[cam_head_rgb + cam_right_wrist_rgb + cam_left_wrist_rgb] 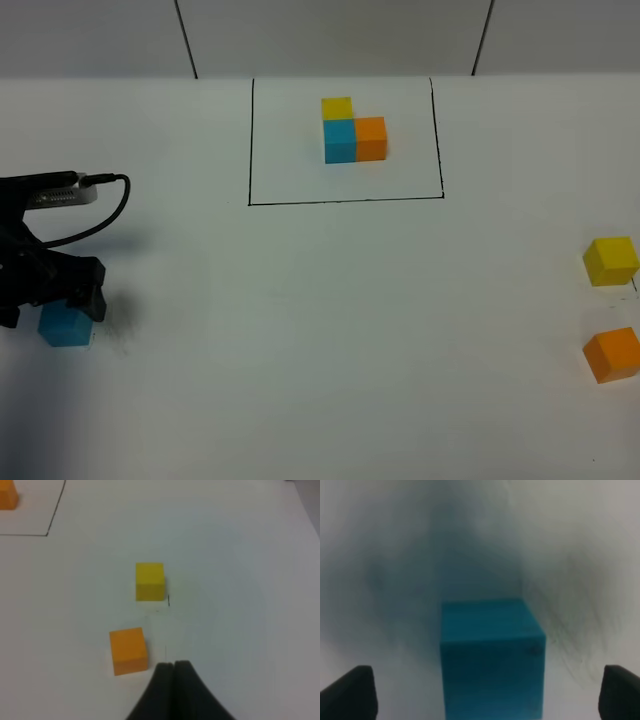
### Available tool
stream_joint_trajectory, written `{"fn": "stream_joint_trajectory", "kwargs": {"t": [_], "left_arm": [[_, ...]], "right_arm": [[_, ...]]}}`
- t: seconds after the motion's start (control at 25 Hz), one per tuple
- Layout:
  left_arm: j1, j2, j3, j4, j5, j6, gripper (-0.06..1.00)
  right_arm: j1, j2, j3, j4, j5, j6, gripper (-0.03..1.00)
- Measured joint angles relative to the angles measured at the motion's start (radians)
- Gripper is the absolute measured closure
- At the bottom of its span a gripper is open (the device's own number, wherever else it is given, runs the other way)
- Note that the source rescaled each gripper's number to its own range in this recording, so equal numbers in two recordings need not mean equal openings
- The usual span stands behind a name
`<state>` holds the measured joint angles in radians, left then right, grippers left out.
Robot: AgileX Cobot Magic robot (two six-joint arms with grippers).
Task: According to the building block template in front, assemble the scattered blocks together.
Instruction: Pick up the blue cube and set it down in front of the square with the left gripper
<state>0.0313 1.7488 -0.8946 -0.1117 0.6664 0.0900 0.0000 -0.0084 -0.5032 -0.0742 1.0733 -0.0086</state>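
The building block template (pixel 352 130) is a yellow, sky-blue and orange L inside a thin black rectangle at the far middle of the table. The loose sky-blue cube (pixel 68 327) sits at the left. My left gripper (pixel 63 303) is low over it and open. In the left wrist view the cube (pixel 490 655) lies between the two fingertips (pixel 350 692), apart from both. The loose yellow cube (pixel 610 260) and orange cube (pixel 612 354) sit at the right edge. My right gripper (pixel 173 667) is shut and empty, close beside the orange cube (pixel 128 650), with the yellow cube (pixel 149 581) beyond.
The white table (pixel 330 330) stretches between the cubes. A black cable (pixel 110 205) loops from the left arm. A corner of the black frame (pixel 54 515) and the template's orange block (pixel 7 496) show in the right wrist view.
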Motion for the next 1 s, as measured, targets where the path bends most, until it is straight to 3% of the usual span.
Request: {"fn": "stream_joint_trajectory", "kwargs": {"t": [0.6, 0.76, 0.92, 1.0], "left_arm": [[0.000, 0.058, -0.002, 0.000, -0.012, 0.001, 0.11], [0.000, 0.075, -0.002, 0.000, -0.012, 0.000, 0.23], [0.000, 0.076, -0.004, 0.022, -0.029, 0.005, 0.48], [-0.004, 0.076, -0.014, 0.052, -0.032, 0.046, 0.47]], "right_arm": [[0.000, 0.000, 0.000, 0.000, 0.000, 0.000, 0.97], [0.000, 0.000, 0.000, 0.000, 0.000, 0.000, 0.97], [0.000, 0.000, 0.000, 0.000, 0.000, 0.000, 0.97], [0.000, 0.000, 0.000, 0.000, 0.000, 0.000, 0.97]]}}
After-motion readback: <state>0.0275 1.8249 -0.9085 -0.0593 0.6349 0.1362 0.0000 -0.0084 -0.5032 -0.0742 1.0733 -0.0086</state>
